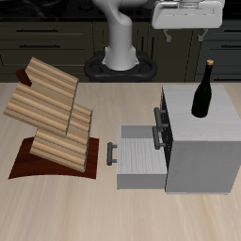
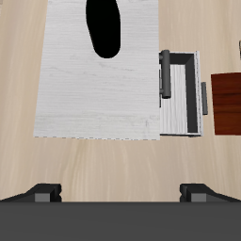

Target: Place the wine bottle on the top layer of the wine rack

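Note:
The wine bottle (image 1: 203, 89) is slim and near-black and stands upright on top of the grey cabinet (image 1: 202, 141). In the wrist view it shows from above as a black oval (image 2: 105, 26) on the cabinet top (image 2: 94, 94). My gripper (image 1: 189, 34) hangs high above the cabinet, open and empty, well clear of the bottle; its two fingertips (image 2: 44, 193) stand wide apart in the wrist view. The wine rack (image 1: 58, 132) of light-wood slatted tiers stands on a dark brown base across the table. Its top layer (image 1: 52, 83) is tilted and bare.
The cabinet's bottom drawer (image 1: 136, 152) is pulled out toward the rack, with its handle (image 1: 113, 153) in front; it also shows in the wrist view (image 2: 181, 94). The rack's dark base (image 2: 226, 99) lies beyond the drawer. The robot base (image 1: 120, 52) stands at the table's back.

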